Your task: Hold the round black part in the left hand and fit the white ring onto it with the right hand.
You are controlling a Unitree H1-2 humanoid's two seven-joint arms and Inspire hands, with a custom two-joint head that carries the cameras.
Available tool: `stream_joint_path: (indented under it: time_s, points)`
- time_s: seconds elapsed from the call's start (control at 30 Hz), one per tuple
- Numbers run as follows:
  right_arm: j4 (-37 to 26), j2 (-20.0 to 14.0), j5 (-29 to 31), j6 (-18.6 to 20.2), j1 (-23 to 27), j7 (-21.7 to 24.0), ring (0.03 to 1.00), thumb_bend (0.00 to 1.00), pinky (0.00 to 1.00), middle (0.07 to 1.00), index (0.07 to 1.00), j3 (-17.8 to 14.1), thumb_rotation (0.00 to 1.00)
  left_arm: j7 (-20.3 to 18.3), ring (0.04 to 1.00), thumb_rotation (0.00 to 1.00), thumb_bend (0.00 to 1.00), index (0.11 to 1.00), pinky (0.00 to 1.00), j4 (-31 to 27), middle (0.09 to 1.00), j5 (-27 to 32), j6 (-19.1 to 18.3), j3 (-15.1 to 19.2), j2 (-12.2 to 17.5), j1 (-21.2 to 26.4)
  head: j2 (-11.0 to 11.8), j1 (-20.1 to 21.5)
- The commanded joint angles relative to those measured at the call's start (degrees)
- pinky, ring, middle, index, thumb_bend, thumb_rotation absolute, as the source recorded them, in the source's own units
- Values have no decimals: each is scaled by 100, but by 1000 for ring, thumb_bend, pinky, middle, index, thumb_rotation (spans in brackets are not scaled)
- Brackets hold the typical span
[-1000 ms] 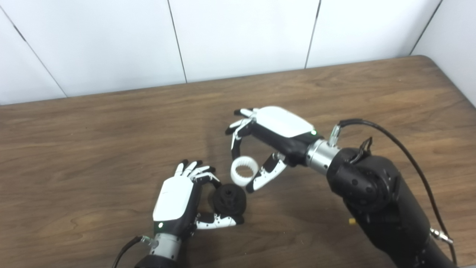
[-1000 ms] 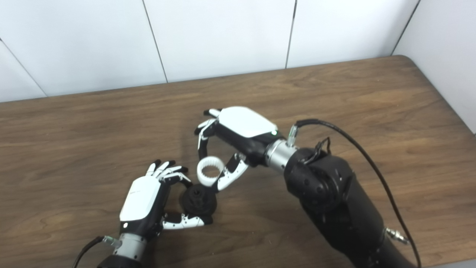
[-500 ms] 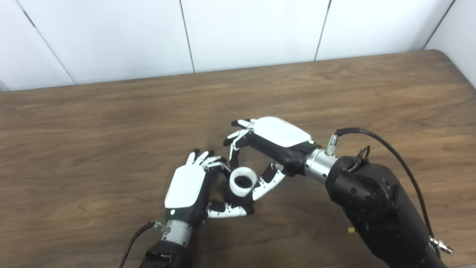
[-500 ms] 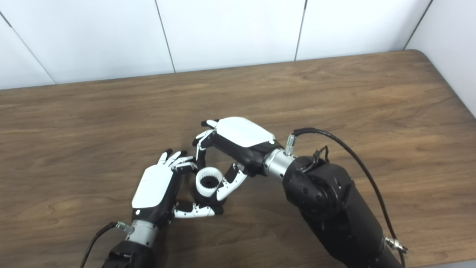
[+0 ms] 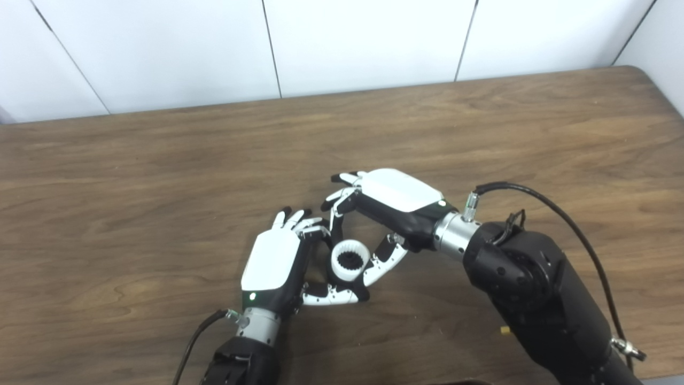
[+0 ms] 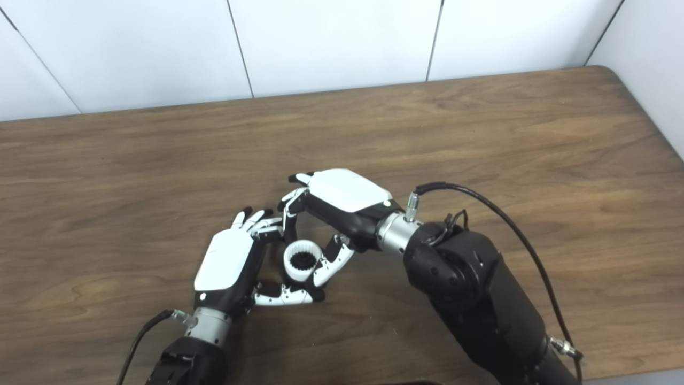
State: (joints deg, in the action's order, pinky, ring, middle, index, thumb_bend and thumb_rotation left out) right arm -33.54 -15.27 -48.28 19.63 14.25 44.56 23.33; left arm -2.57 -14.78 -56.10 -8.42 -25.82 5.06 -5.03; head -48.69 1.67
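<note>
The brown wood-grain surface (image 5: 160, 160) carries nothing apart from the two hands working near the middle of its front edge; no box, tray or other container is in view, so nothing is held in one. A second ago the two hands were apart, the ring hanging clear beside the black piece; they have since closed together, though the camera has shifted too. The right hand (image 5: 393, 200), white-backed with black-tipped white fingers, grips the toothed white plastic ring (image 5: 350, 260) between thumb and fingertips, and that ring now sits directly over the round black part (image 6: 304, 261), whose dark hub shows through the ring's opening. The left hand (image 5: 275, 262) is wrapped around the black part from below, fingers and thumb closed on it. By my reading the ring is aligned and partly seated; whether it is pressed fully home cannot be told.
</note>
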Motion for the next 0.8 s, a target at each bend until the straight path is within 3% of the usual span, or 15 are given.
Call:
stream_joint_path:
  time_s: [0.0,0.77]
  points:
    - [-44,-1,-16,-189,159,-222,977,524,1000,820,482,-90,132,-135,913,56,523,484,1000,-125,788,-58,-11,-78,-52,12,-20,19]
    - [81,-13,-63,-335,208,-296,970,523,1000,823,483,-170,132,-181,914,56,522,484,1000,-166,788,-81,-21,-115,-63,4,-52,19]
